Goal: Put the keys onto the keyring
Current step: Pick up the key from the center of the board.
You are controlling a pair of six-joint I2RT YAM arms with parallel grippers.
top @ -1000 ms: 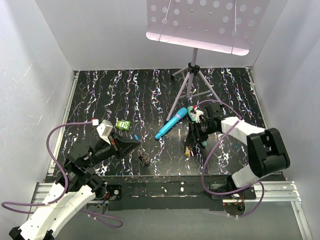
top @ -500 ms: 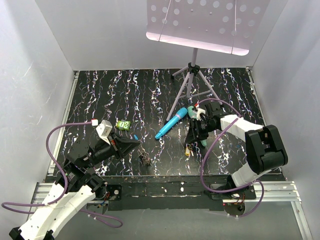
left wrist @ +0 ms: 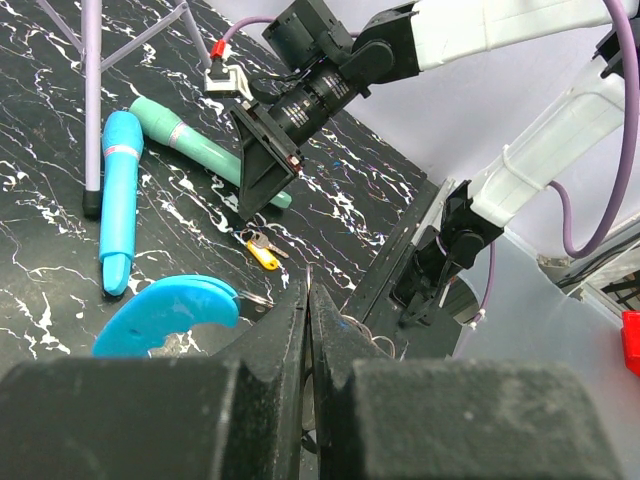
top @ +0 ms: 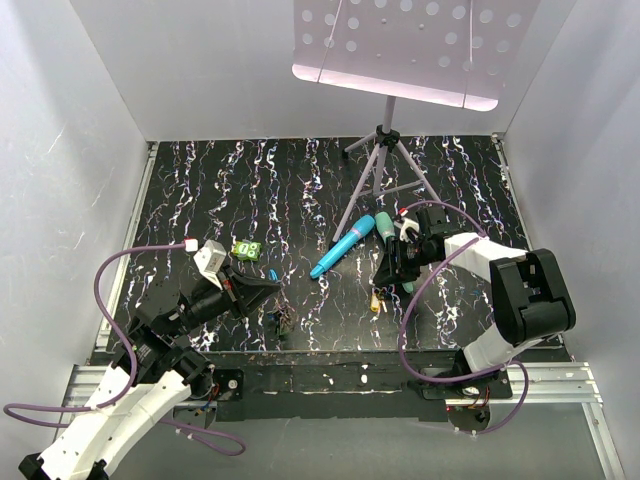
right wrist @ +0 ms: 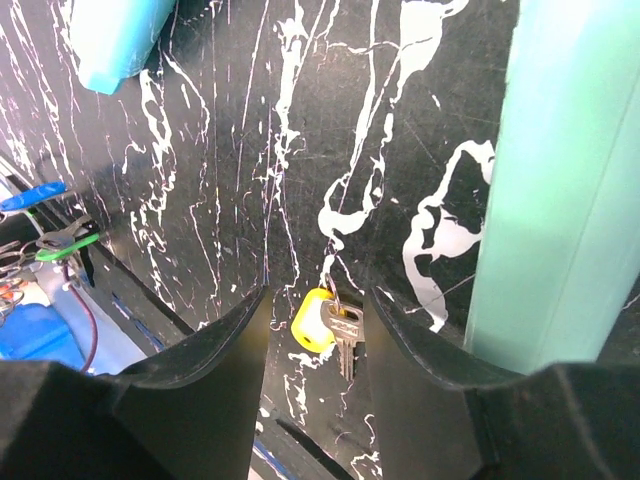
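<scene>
Black bench top veined with white, boxed in by plain white walls. From above, in the left half, a small green block with white markings lies on the bench and a blue-headed key (top: 272,273) hangs in the air. The black left gripper (top: 276,287) is just beside the blue one.

The left gripper's fingers are pressed together, holding up the keyring. Near the bench's near edge, just by those fingertips, the large oval keyring (top: 283,318) looks from overhead like a dark tangle. The left wrist view shows more of it: a key's bright blue head hanging in the air beside the fingers, with thin grey wire loops on their other side.

Towards the middle lie a bright blue plastic stick (top: 342,246) and a teal-green stick (left wrist: 205,150), the second partly under the right arm. The right gripper (top: 384,278) points down over a yellow-headed key (right wrist: 315,320). Only its own wrist view shows the fingers standing apart, either side of that key. There the key's yellow head joins grey metal blades, lying flat beside the teal-green stick.

Behind stands a pale tripod (top: 378,165) carrying a perforated white plate (top: 400,45).
</scene>
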